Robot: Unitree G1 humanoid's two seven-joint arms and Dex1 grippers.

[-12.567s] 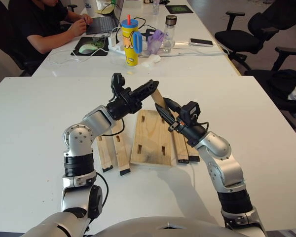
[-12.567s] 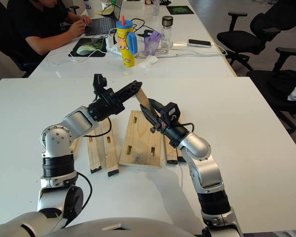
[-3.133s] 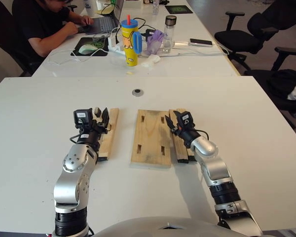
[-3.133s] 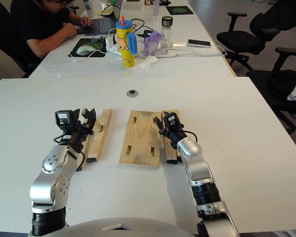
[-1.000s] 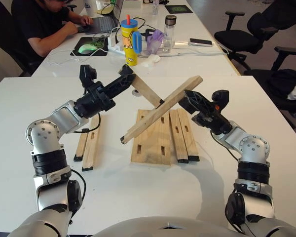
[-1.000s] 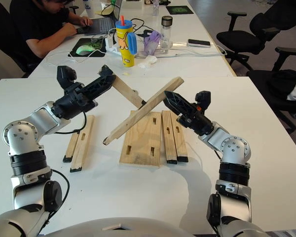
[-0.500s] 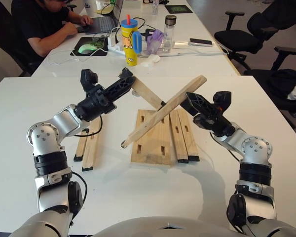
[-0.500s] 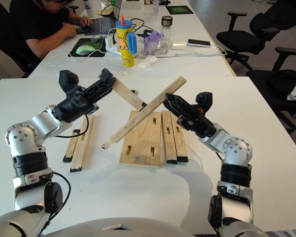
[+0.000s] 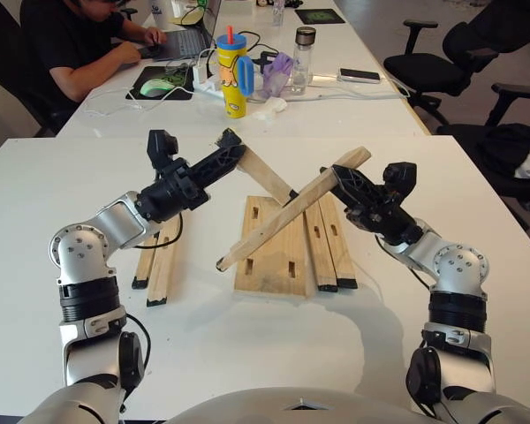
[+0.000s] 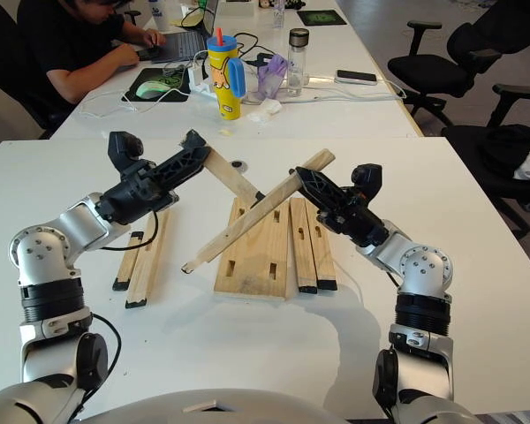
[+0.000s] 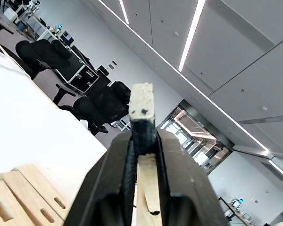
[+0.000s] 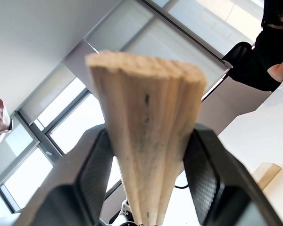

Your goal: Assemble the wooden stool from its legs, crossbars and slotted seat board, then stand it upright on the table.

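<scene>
At your far left, two loose slats (image 9: 156,263) lie side by side on the surface (image 9: 53,203); leave them alone for now. Above them your left pincer (image 9: 230,148) is raised and clamped on the upper end of a short bar (image 9: 263,172), which slopes down toward the middle. The left wrist view confirms the wood is wedged tight between the fingers.

Its dark lower tip seems to meet the long leg (image 9: 274,225) about halfway along. From these views I can't tell whether the two are touching or just overlapping. I'd judge you are trying to seat the bar's tip into the leg, so line it up before you push: bring the bar square to the leg's face rather than crossing it at a slant.

Beneath the crossing, the seat board (image 9: 269,276) lies flat, slots up. The long leg's low end hangs just over the board's left edge, so mind it doesn't drag or nudge the board.

Your right pincer (image 9: 337,177) is closed around the leg near its high end. That grip is far from the joint, so the leg may pivot under pressure; press gently and steady it. Two more slats (image 9: 331,256) rest just beside the board's right edge.
</scene>
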